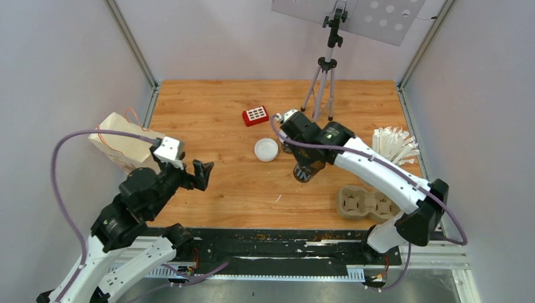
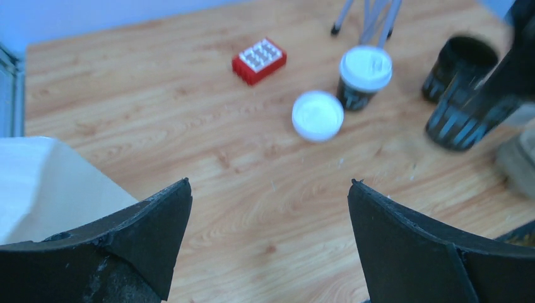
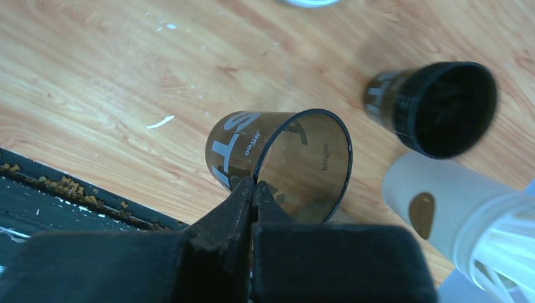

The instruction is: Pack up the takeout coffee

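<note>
My right gripper (image 3: 254, 184) is shut on the rim of a lidless black takeout coffee cup (image 3: 284, 158) with pale print, which it holds tilted over the wood near the table's middle (image 1: 305, 169). A second lidless black cup (image 3: 441, 107) stands just beyond it. A third black cup with its white lid on (image 2: 364, 76) stands behind them, and a loose white lid (image 1: 266, 149) lies flat to its left. My left gripper (image 1: 189, 173) hangs open over bare wood at the left, with nothing between its fingers (image 2: 158, 221).
A pale paper bag (image 1: 123, 142) stands at the left edge. A grey-brown cup tray (image 1: 366, 203) lies at the front right, with a white cup of wrapped straws (image 1: 394, 145) behind it. A red block (image 1: 255, 115) and a tripod (image 1: 322, 82) are further back.
</note>
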{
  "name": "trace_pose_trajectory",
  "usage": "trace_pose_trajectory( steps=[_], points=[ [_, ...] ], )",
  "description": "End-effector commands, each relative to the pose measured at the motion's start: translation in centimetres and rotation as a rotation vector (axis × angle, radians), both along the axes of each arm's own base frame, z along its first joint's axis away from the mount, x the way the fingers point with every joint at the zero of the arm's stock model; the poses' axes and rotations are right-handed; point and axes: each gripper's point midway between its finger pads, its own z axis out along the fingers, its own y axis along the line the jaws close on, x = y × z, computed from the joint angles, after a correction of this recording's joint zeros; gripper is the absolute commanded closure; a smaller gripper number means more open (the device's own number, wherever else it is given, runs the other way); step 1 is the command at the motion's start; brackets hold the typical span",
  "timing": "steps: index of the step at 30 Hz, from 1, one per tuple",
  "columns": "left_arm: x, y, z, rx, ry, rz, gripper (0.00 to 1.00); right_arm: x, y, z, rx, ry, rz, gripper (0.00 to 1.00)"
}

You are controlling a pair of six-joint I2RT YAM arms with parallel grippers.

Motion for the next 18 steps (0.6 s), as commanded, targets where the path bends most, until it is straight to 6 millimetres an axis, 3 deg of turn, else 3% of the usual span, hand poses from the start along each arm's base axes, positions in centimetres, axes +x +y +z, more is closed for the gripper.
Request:
trace_pose_trajectory(
  steps=[1,8,12,18],
  points=[
    [-0.8,2.1,4.5,-0.101,-0.083,0.078,0.0,-0.2,4.6,-2.3,-0.002,-0.054,0.058,1.0],
    [-2.1,4.3,7.6,-0.16,-0.125,0.133,0.0,-1.7,8.7,-7.7,-0.163,-0.07,0.155,1.0],
    [-2.3,5.0,8.0,-0.145,-0.13,0.157,0.0,-3.3,10.1,-10.8,-0.203,-0.045,0.205,1.0],
    [-2.3,5.3,7.4,-0.126,-0.116,0.17,0.0,-5.8,11.6,-11.3,-0.195,-0.048,0.255,0.99]
  ],
)
